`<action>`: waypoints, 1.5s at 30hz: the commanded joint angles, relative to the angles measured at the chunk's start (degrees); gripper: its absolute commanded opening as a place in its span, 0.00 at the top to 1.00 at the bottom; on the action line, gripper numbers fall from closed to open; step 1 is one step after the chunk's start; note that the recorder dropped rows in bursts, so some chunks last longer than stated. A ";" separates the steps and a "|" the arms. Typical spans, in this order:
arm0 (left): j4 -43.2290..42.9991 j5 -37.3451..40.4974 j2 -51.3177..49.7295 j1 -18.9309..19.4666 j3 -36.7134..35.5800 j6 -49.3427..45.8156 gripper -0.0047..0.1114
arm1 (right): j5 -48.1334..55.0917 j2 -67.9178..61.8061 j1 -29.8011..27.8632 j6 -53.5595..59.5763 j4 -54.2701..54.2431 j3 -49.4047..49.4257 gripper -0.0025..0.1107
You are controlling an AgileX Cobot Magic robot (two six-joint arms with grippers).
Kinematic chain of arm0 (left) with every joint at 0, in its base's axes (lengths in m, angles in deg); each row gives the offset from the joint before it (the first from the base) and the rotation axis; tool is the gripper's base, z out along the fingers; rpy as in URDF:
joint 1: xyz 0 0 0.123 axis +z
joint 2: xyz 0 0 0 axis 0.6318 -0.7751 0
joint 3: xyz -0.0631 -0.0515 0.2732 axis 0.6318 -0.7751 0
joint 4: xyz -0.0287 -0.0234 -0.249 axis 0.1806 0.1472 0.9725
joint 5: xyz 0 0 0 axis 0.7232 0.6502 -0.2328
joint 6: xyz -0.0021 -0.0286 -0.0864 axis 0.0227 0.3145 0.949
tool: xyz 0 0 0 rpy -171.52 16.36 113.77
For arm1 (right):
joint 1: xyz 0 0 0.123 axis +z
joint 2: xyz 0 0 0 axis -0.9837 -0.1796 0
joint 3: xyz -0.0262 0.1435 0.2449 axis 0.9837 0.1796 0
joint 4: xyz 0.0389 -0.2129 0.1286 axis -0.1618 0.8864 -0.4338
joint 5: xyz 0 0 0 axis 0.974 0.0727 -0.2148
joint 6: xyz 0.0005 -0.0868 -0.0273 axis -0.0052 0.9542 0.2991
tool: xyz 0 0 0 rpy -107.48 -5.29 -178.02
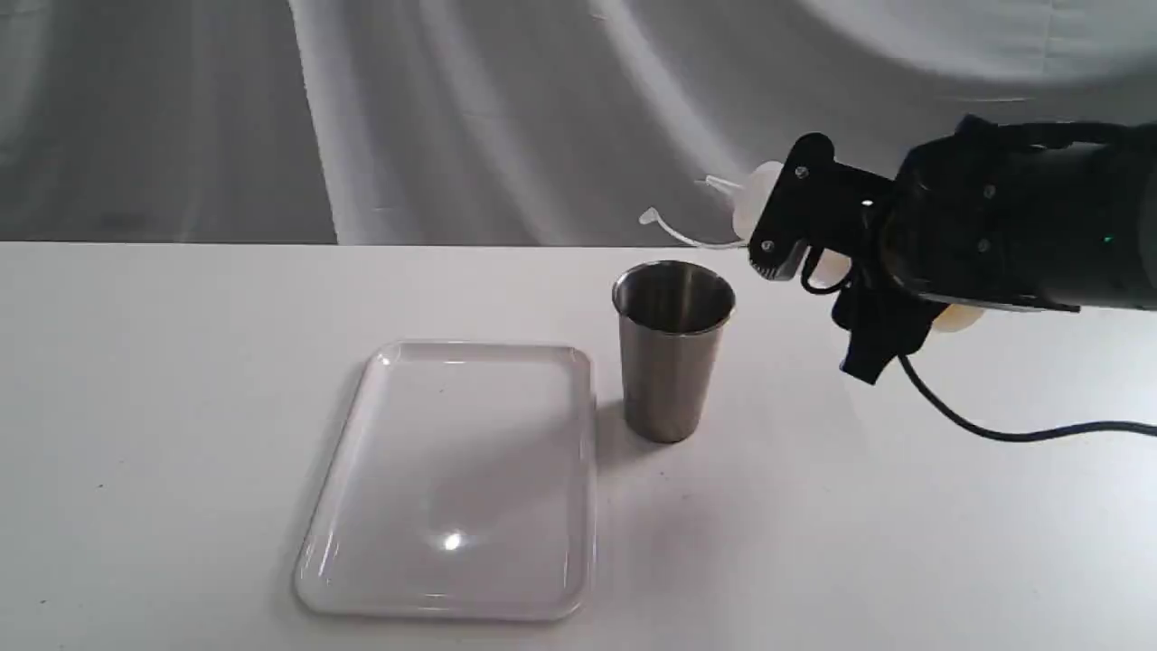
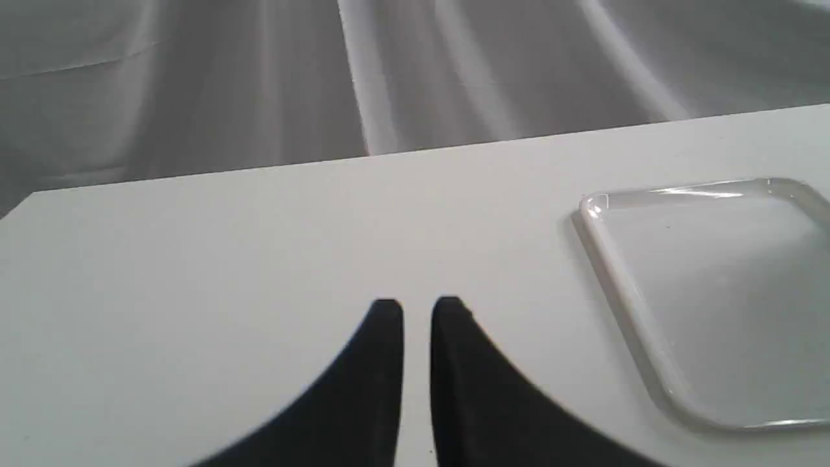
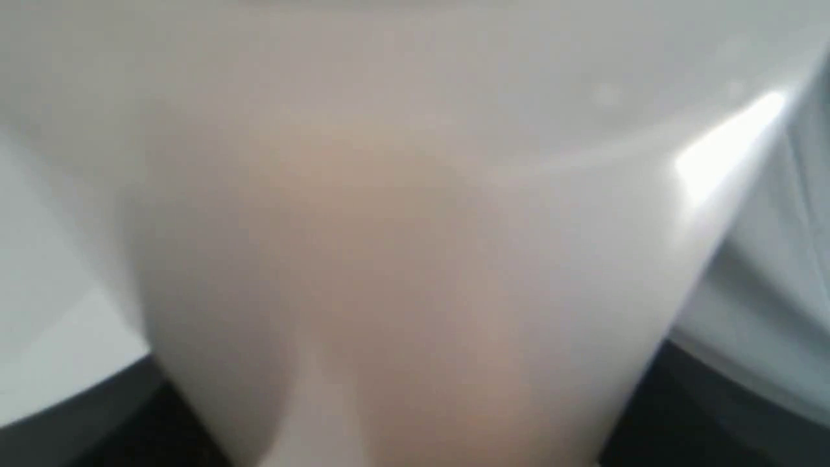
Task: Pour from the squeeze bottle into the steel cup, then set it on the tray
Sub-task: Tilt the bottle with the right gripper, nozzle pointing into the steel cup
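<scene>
Tilted squeeze bottle [image 1: 756,201] in right claw [image 1: 815,264]

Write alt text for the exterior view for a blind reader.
The right end effector grips the squeeze bottle, tipped nearly sideways, nozzle above the upright steel cup; no stream shows. The tray lies on the table left of the cup.

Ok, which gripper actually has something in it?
The right gripper, clamped on the squeeze bottle held in the air near the steel cup; the left gripper is shut on nothing.
</scene>
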 commanded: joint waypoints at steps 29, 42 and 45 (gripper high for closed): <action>-0.14 -0.41 0.28 -0.06 -0.25 0.10 0.89 | 8.90 -3.11 2.24 11.49 16.35 -4.90 0.84; -0.14 -0.41 0.28 -0.06 -0.25 0.10 0.89 | 11.08 -3.49 2.24 14.57 19.58 -4.90 0.84; -0.14 -0.41 0.28 -0.06 -0.25 0.10 0.89 | 11.08 -3.49 2.24 14.57 19.79 -4.90 0.84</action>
